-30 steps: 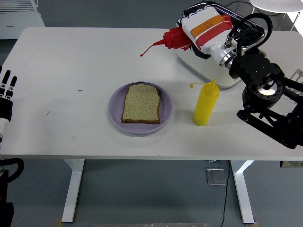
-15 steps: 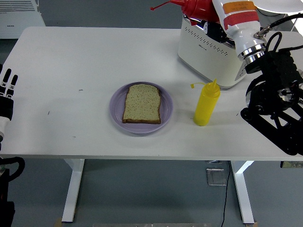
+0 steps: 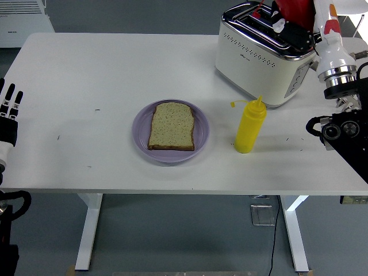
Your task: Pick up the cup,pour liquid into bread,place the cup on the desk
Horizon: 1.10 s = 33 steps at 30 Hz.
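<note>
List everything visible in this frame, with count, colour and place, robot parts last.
Table: 1, white, across the middle of the view.
Plate: 1, lilac, centre of the table.
Bread: 1 slice, brown, flat on the plate.
Yellow bottle: 1, upright, right of the plate.
Toaster: 1, cream with a chrome top, far right of the table.
Red bottle: 1, at the top edge above the toaster, held by the right robot hand.
Left robot hand: 1, black and white, left edge, fingers open.
Right robot hand: 1, white, top right, mostly cut off, on a black arm.
</note>
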### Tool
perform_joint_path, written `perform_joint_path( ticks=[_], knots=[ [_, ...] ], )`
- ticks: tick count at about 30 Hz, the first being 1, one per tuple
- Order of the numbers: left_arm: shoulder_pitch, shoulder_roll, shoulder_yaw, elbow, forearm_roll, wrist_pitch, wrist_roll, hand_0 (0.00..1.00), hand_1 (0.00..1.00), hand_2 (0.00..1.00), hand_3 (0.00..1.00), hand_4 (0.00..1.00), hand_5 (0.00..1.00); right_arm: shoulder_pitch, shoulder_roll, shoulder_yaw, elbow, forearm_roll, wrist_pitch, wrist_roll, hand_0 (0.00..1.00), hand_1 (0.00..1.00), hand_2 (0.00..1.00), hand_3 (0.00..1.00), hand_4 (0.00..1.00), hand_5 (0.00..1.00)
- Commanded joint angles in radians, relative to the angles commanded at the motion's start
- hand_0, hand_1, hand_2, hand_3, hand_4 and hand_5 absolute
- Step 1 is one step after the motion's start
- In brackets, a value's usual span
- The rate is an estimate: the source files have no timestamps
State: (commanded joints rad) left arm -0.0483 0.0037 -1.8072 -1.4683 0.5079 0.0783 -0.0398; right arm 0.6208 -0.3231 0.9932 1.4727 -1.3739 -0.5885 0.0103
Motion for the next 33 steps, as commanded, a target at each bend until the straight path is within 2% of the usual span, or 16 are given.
perform_joint_path(
  ticks=[6,15,18,25,33],
  knots=[
    [0.001,0.000,0.000,0.000,0.000,0.001,0.000,0.811,0.743,0.729,0.719,0.516,0.998,-0.089,-0.002,0.057,-0.049,0.253,-0.005,0.148,0.255,0.320,0.389,0.490,0.387,0.055],
    [0.002,-0.001,0.002,0.001,0.000,0.001,0.001,0.811,0.742,0.729,0.719,0.515,0.998,-0.211,0.010,0.114,-0.125,0.617,-0.050,0.385,0.276,0.343,0.395,0.491,0.382,0.062],
    [-0.001,-0.002,0.006,0.001,0.000,0.000,0.001,0.811,0.742,0.729,0.719,0.515,0.998,-0.244,0.013,0.114,-0.145,0.664,-0.057,0.463,0.276,0.343,0.395,0.491,0.382,0.062],
    [0.001,-0.002,0.011,0.002,0.001,0.000,0.001,0.810,0.742,0.729,0.719,0.514,0.998,-0.296,0.022,0.095,-0.170,0.698,-0.057,0.573,0.297,0.348,0.396,0.491,0.386,0.056],
    [0.005,-0.002,0.015,0.003,0.001,0.000,0.001,0.811,0.742,0.729,0.720,0.514,0.998,-0.322,0.041,0.038,-0.211,0.703,-0.057,0.635,0.320,0.350,0.400,0.490,0.385,0.062]
  ],
)
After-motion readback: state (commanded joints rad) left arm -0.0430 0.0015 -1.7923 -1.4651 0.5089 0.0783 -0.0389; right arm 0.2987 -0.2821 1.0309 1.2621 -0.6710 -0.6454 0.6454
